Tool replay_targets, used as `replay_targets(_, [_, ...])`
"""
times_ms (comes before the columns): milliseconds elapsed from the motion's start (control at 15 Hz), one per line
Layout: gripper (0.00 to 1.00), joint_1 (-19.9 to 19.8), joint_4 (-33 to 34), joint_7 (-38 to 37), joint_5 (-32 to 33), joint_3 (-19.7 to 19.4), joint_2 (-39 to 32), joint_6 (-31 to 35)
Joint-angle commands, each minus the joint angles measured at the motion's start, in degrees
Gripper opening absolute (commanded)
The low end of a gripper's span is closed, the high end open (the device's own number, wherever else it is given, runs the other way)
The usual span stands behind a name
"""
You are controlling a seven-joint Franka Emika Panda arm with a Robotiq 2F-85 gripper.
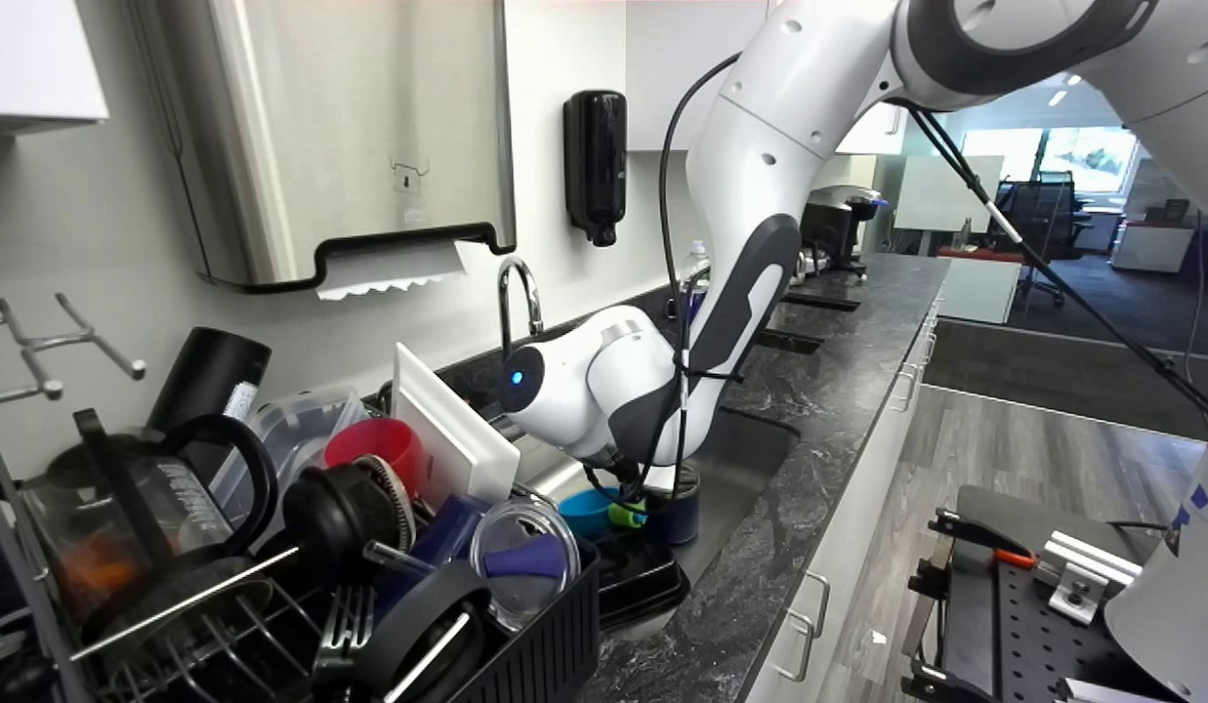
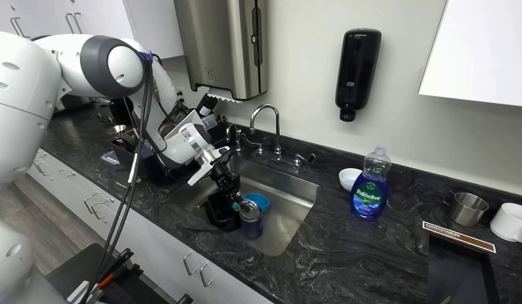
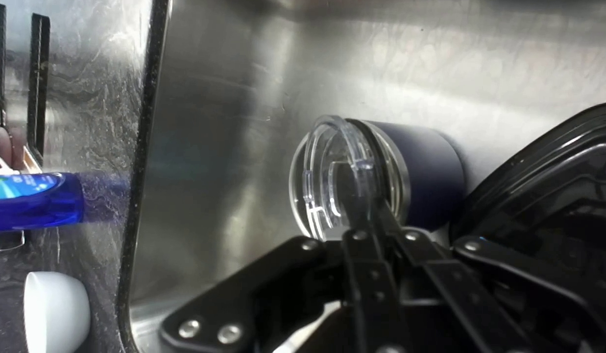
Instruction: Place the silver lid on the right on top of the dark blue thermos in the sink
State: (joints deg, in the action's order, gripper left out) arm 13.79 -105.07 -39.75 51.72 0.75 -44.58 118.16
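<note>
The silver lid is round, with a darker centre, and sits tilted at the mouth of the dark blue thermos. In the wrist view the lid looks clear, with a dark ring along its edge. The thermos also shows in the wrist view and in an exterior view, standing in the sink. My gripper has its fingers close together on the near edge of the lid. It also shows in an exterior view. The lid does not rest fully on the rim.
A black container and a light blue cup stand against the thermos in the sink. A faucet rises behind. A white bowl and a soap bottle stand beside the sink. A full dish rack is opposite.
</note>
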Motion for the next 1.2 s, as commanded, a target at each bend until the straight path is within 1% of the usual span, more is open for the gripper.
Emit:
replay_targets(0, [0.02, 2.54, 3.02, -0.34, 1.75, -1.59, -2.87, -2.5])
replay_targets(467, [0.02, 3.83, 5.2, -1.39, 4.6, -1.77, -5.16, -4.95])
replay_targets(1133, [0.02, 3.04, 4.65, -4.78, 8.31, -1.8, -6.05, -4.96])
